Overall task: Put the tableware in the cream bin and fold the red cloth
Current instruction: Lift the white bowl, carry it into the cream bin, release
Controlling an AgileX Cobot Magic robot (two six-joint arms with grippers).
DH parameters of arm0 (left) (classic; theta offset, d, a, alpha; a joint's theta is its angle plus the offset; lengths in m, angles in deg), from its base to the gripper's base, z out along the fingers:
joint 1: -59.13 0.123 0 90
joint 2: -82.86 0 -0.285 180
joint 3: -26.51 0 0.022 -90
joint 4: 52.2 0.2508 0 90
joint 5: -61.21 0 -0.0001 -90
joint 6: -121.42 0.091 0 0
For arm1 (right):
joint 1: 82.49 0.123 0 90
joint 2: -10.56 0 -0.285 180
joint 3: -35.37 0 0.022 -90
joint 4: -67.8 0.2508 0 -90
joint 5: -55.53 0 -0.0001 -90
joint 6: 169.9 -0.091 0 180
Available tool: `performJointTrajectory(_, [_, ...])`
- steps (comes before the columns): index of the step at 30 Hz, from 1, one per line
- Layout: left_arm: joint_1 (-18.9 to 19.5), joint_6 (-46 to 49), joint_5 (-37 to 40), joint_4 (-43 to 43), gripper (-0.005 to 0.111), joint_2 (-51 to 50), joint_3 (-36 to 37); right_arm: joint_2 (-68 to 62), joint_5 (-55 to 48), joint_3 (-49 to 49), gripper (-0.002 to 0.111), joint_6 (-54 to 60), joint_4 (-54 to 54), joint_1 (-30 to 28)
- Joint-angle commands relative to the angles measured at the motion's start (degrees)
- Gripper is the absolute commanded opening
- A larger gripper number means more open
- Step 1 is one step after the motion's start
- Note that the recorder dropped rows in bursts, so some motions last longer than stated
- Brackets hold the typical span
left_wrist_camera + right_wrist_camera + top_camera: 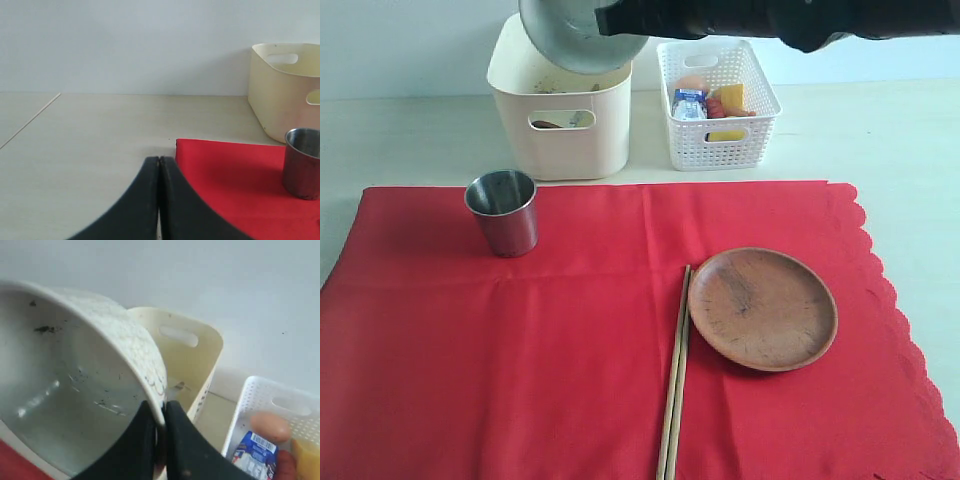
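My right gripper (161,412) is shut on the rim of the pale green bowl (65,390), holding it tilted above the cream bin (560,125); the same bowl (575,35) hangs over the bin's opening in the exterior view. On the red cloth (570,340) stand the steel cup (503,211), the round brown plate (763,307) and the wooden chopsticks (674,380). My left gripper (159,161) is shut and empty, well above the table beside the cloth's corner (225,170), with the cup (302,162) off to one side. Knife and spoon are not visible.
A white lattice basket (720,100) with food items, among them a milk carton (255,452) and an egg (270,426), stands right of the cream bin (195,360). Pale tabletop (100,130) surrounds the cloth; a wall runs behind.
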Motion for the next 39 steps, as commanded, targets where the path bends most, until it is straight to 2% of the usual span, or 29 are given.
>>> performJointTrajectory(1, [0.1,0.0,-0.2,-0.4,0.0,0.3,0.0,-2.9,10.4,-0.5,0.0,-3.6,0.8,-0.6])
performJointTrajectory(8, [0.1,0.0,-0.2,-0.4,0.0,0.3,0.0,-8.0,19.3,-1.2,0.0,-3.5,9.0,-0.6])
performJointTrajectory(17, [0.1,0.0,-0.2,-0.4,0.0,0.3,0.0,-14.1,8.3,-9.9,0.0,-3.6,9.4,-0.6])
performJointTrajectory(21, [0.1,0.0,-0.2,-0.4,0.0,0.3,0.0,-15.3,7.9,-11.3,0.0,-3.7,12.3,-0.6])
performJointTrajectory(39, [0.1,0.0,-0.2,-0.4,0.0,0.3,0.0,-15.5,8.2,-11.4,0.002,-3.4,12.4,-0.5])
